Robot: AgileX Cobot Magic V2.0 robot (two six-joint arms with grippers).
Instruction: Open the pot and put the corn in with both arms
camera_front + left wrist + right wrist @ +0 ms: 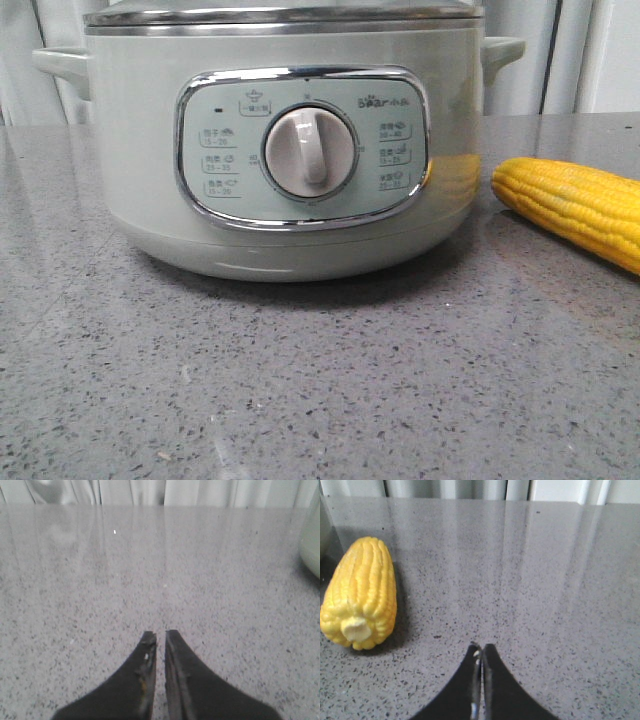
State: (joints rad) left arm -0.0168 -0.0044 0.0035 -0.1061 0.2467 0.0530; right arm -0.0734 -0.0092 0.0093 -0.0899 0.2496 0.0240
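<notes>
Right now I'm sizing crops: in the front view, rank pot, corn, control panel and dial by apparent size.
1. pot, though cropped at the top
2. control panel
3. corn, cut off at the frame edge, so its rank against the panel is unsure
4. dial

Left gripper [160, 636]: two black, tapering fingers showing scuffed, worn inner edges with a brownish fleck. Right gripper [481, 647]: matching black pointed fingers, looking cleaner and smoother.

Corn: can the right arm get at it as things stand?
Probably yes. The corn lies on bare counter beside the right claw, nothing between them. The claw looks shut, so it would need to open first.
</notes>
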